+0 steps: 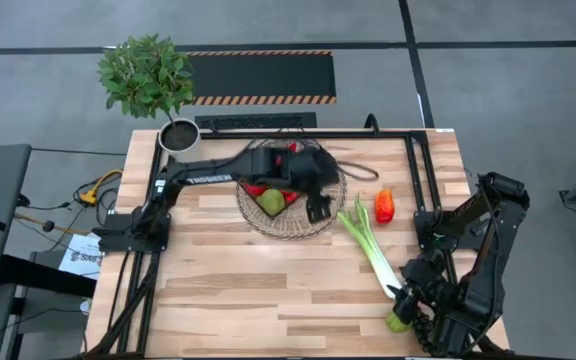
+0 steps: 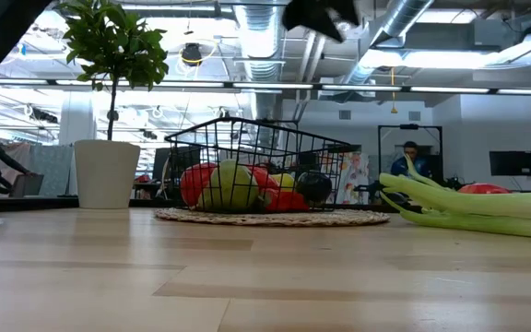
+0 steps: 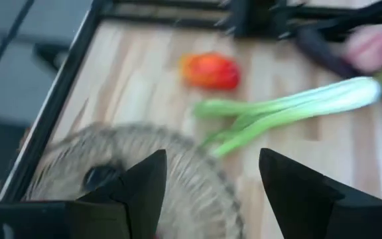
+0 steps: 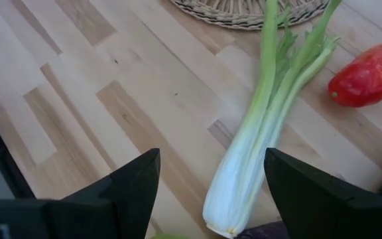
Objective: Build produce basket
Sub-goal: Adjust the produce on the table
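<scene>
The dark wire basket (image 1: 286,180) (image 2: 261,166) stands on a round wicker tray (image 1: 318,228) at the middle of the far half. It holds red, green, yellow and dark produce (image 2: 233,187). My left gripper (image 1: 318,207) (image 3: 207,192) hangs open and empty above the tray's right rim, beside the basket. A long white-green leek (image 1: 368,245) (image 4: 257,139) lies flat on the table to the right of the tray. A red pepper (image 1: 384,207) (image 4: 369,76) rests beyond it. My right gripper (image 1: 408,297) (image 4: 211,192) stands open over the leek's white end, touching nothing.
A potted green plant (image 1: 153,80) stands at the far left corner. A black frame (image 1: 423,170) runs along the far and side edges. A small green piece (image 1: 398,322) lies by the leek's white end. Bare wood (image 1: 248,290) fills the near left.
</scene>
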### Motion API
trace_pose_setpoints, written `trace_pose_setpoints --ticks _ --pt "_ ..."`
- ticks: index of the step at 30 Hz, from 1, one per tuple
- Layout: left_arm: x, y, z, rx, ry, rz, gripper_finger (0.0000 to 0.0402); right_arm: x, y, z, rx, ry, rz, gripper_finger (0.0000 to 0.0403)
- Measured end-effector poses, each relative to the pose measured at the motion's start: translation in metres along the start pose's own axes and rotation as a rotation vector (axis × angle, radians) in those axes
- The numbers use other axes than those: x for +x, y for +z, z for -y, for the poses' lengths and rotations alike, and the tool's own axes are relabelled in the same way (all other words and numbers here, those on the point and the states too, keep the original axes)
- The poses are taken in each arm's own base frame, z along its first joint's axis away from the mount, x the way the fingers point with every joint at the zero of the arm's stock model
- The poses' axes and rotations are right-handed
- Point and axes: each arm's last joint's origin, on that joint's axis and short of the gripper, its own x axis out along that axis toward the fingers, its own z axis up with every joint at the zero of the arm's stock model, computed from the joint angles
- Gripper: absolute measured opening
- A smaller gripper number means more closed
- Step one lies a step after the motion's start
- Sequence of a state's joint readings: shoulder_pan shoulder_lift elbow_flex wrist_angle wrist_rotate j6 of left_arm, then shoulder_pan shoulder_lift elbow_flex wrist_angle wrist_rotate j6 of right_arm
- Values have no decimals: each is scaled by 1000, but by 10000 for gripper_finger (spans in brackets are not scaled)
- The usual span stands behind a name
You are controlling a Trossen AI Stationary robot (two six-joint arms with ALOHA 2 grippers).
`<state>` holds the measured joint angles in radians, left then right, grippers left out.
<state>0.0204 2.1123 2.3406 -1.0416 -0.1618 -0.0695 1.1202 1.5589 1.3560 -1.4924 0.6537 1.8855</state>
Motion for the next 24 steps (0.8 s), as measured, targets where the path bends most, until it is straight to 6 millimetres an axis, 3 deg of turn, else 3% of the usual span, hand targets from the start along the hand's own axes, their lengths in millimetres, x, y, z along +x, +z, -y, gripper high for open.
trace_pose_setpoints --ticks 3,8,14,24 --pt "14 1 24 81 -37 94 227 0 0 -2 6 13 -4 291" --pt "54 -19 48 115 -94 148 227 0 -1 -3 13 26 -8 291" --pt "96 -48 51 56 -93 189 227 0 -1 -3 14 27 -9 291" --pt "126 -79 53 73 -116 213 227 0 -2 -5 30 47 -15 291"
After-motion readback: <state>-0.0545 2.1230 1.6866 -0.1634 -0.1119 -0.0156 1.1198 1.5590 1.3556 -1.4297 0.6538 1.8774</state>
